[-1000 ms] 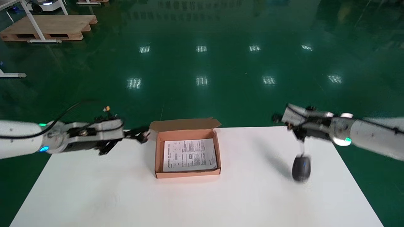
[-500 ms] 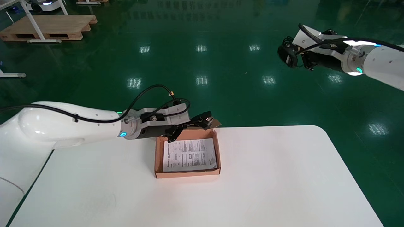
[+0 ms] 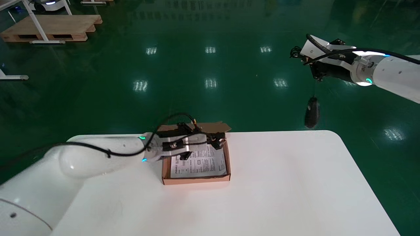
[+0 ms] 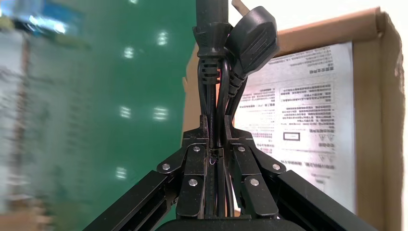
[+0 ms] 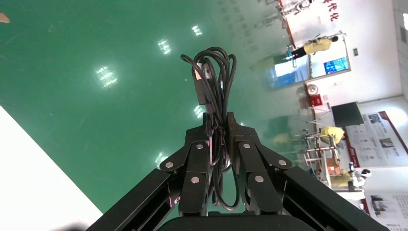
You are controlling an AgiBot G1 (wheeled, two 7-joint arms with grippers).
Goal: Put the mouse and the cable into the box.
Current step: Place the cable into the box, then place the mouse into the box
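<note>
Above the table (image 3: pixel 279 183) and its box (image 3: pixel 197 179), a cable (image 4: pixel 210 82) is clamped in the left tool (image 4: pixel 215 144); beyond, the mouse cord (image 5: pixel 214 86), seemingly, in the right tool (image 5: pixel 219 127).

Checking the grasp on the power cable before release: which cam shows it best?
Left wrist view: the power cable, plug and bundle, sits clamped in the left claw over the box. Head view shows only a small dark clump at the claw; right wrist view shows none of it.

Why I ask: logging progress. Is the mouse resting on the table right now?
No, the mouse hangs in the air by its cord from the right gripper, clear of the table.
</note>
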